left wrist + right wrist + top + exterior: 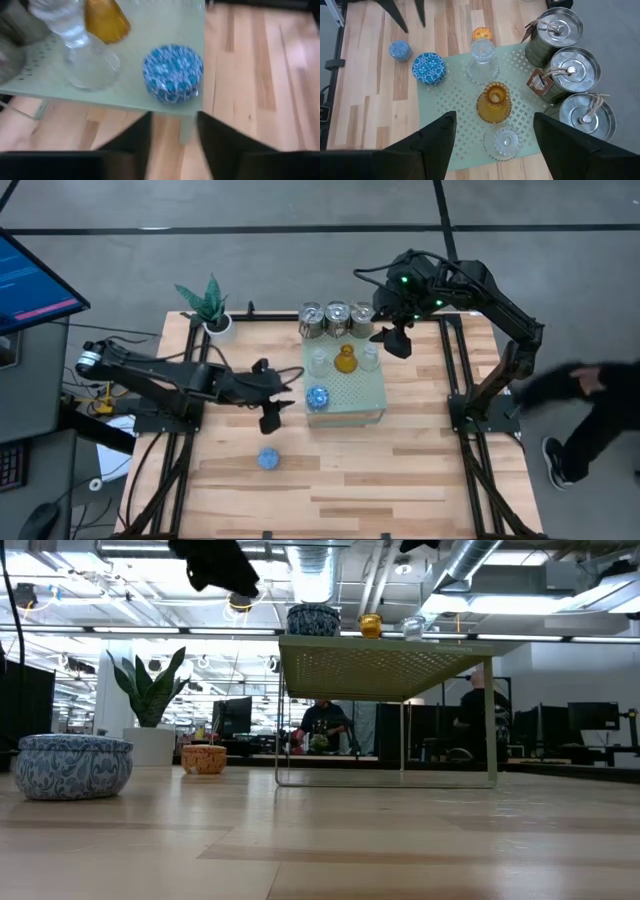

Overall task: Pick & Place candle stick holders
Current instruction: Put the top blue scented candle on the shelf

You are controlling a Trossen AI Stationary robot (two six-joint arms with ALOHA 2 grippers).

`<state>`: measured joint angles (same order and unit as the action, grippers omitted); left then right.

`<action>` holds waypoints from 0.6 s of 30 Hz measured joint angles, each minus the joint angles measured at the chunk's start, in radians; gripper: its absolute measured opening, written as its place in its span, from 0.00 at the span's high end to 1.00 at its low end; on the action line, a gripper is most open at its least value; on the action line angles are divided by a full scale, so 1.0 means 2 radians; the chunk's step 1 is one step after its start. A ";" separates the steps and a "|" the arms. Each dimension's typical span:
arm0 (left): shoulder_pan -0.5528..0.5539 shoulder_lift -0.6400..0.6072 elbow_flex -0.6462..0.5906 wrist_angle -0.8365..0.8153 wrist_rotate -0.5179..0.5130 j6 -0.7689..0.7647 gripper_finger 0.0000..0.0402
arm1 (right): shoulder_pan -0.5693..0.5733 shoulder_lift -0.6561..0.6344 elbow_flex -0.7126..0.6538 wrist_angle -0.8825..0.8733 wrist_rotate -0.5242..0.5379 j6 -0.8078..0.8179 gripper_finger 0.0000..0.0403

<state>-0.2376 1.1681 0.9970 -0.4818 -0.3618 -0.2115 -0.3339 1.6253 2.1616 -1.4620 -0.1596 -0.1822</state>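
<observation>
On pale-green block (365,392), blue holder (318,397) just beside left end effector (272,416).

Candle holders slipping out of sight across the robot's cameras

The orange holder (482,34) is hiding behind a clear glass holder (482,62); in the left wrist view, motion blur is smearing the amber holder (105,20), cropped at the frame's edge.

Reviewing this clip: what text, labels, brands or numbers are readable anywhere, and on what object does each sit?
No text is readable in any view.
Paper tags tied to the silver metal cups: any print is too small to read.
Monitor at the left edge of the high view: coloured lines only, too blurred to read.
Blue holder on the pale-green block: a pattern, no lettering.
</observation>
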 joint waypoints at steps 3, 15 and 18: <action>0.000 0.015 -0.009 0.018 0.013 0.020 0.89 | 0.005 0.000 0.000 0.003 0.000 0.000 0.36; 0.021 0.069 -0.032 0.108 0.050 0.066 0.99 | 0.013 0.000 0.000 0.003 0.000 0.019 0.36; 0.027 0.076 -0.032 0.137 0.053 0.075 0.99 | 0.014 0.000 0.000 0.003 0.000 0.025 0.36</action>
<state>-0.1827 1.3196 0.9337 -0.2082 -0.2561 -0.0612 -0.3061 1.6250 2.1616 -1.4567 -0.1594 -0.1318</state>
